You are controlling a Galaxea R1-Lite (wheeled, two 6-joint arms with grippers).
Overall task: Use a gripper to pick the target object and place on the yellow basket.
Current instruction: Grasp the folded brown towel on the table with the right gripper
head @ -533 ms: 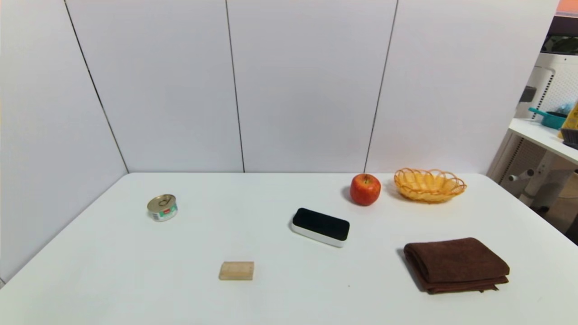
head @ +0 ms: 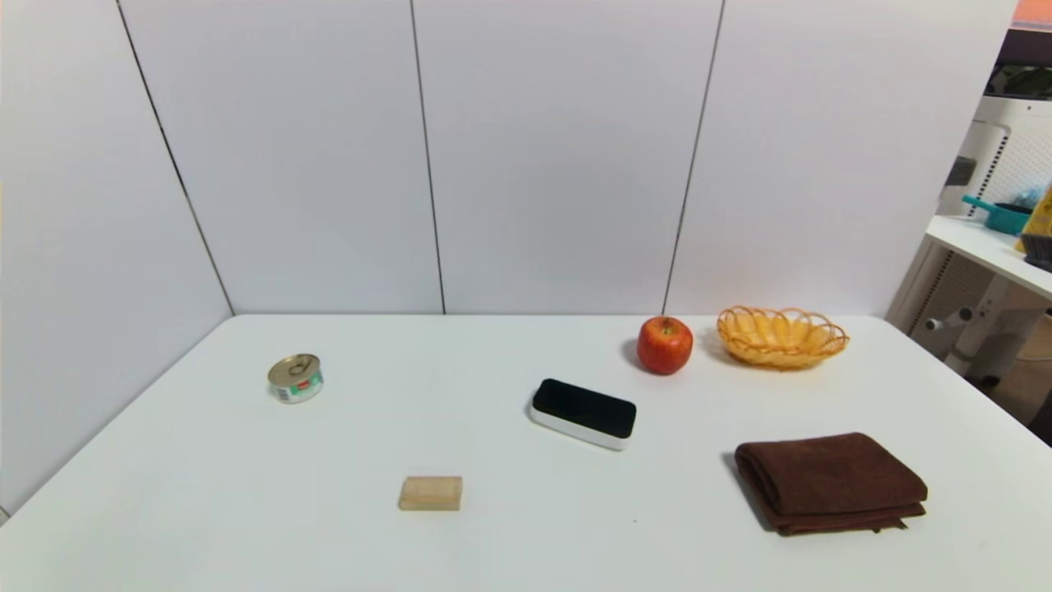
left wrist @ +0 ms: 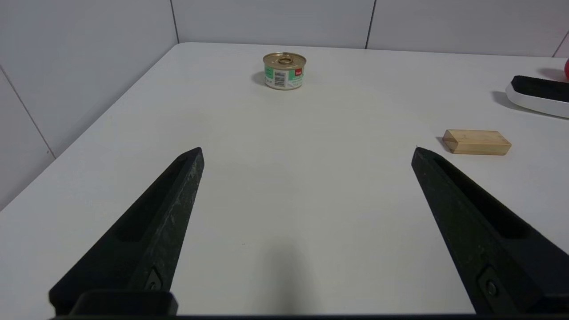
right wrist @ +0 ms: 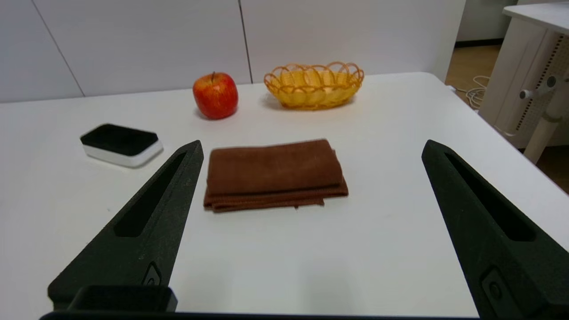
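- We find the brown towel [head: 830, 482] lying folded flat on the white table [head: 493, 543], toward the near right, touching nothing else.
- The yellow basket [head: 782, 335] stands well beyond it near the table's far edge, with nothing in it that we can see, and a red apple [head: 665, 344] sits just beside it on its left.
- Between apple and towel, further left, rests a white eraser block with a black top [head: 583, 413].
- A small wooden block [head: 431, 492] lies near the front centre, and a tin can [head: 295, 377] stands upright toward the far left.
- Neither arm appears in the head view; we see each gripper only through its own wrist camera.
- The right gripper [right wrist: 311, 149] hovers above the table short of the towel, its two dark fingers [right wrist: 146, 231] spread wide and holding nothing; the towel shows in the gap between them.
- The left gripper [left wrist: 306, 153] is likewise spread wide and empty over bare table, with the can ahead of it and the wooden block off to one side.
- How high either gripper hangs above the surface we cannot judge from these angles.
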